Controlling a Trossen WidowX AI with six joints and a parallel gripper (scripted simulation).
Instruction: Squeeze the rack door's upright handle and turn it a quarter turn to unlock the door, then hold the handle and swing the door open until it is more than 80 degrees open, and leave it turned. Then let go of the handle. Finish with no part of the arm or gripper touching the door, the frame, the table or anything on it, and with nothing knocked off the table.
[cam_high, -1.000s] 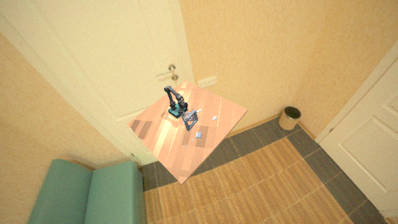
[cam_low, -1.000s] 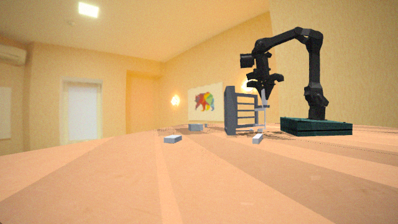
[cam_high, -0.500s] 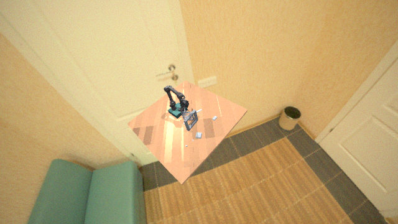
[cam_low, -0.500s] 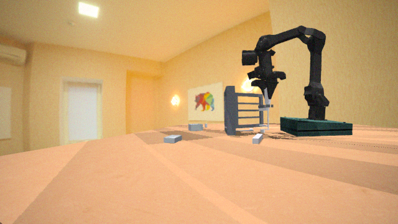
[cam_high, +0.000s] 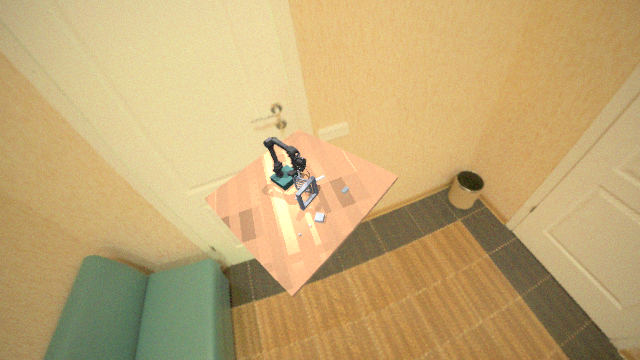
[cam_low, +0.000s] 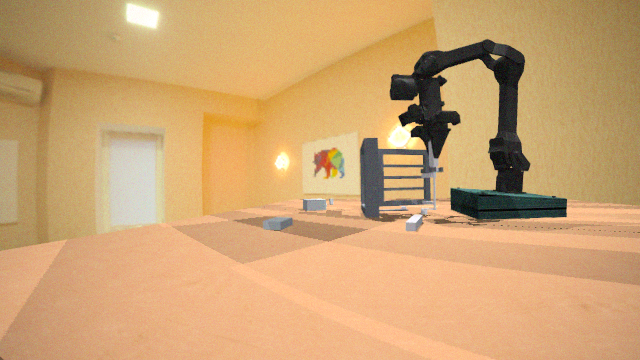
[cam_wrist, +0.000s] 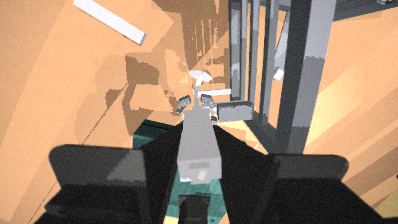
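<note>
The rack's grey frame (cam_high: 299, 200) (cam_low: 370, 175) stands upright on the table. Its barred door (cam_low: 402, 151) (cam_wrist: 305, 65) is swung well out of the frame, towards the arm's base; in the exterior view it lies roughly square to the frame, but I cannot read the exact angle. My gripper (cam_low: 434, 154) (cam_wrist: 197, 129) points down beside the door's free edge, shut on the pale grey upright handle (cam_low: 434, 166) (cam_wrist: 200, 132). The handle's block sits between both black fingers in the wrist view. Its exact turn is hard to tell. The fingertips are partly hidden behind the handle.
A white bar (cam_high: 320, 178) (cam_low: 414, 222) (cam_wrist: 110, 22) lies near the door. A blue-grey block (cam_high: 345, 190) (cam_low: 277, 223) and a pale block (cam_high: 319, 217) (cam_low: 314, 204) lie farther off, with small pieces around. The arm's green base (cam_high: 283, 178) (cam_low: 510, 204) is close behind the gripper.
</note>
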